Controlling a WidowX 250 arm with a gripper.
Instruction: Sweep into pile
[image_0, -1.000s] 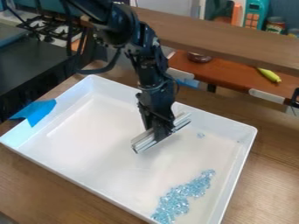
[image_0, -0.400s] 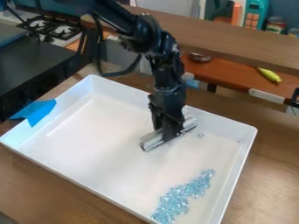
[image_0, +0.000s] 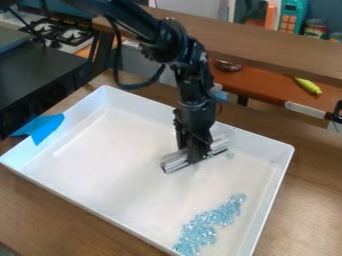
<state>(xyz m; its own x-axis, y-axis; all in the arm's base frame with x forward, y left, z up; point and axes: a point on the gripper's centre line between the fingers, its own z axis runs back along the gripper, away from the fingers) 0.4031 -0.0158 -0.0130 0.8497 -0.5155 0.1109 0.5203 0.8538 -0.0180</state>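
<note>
White tray (image_0: 100, 155), centre, wanted sweeping with level, light pressure | silver bar (image_0: 175, 161), centre, needed setting behind the strays, edge down | pincer (image_0: 196, 156), centre, was clamped on it | blue pieces (image_0: 210, 220), lower right, lay loosely strung | counts: one tray, one bar, pieces uncountable, stray cluster (image_0: 229, 156) one
</note>
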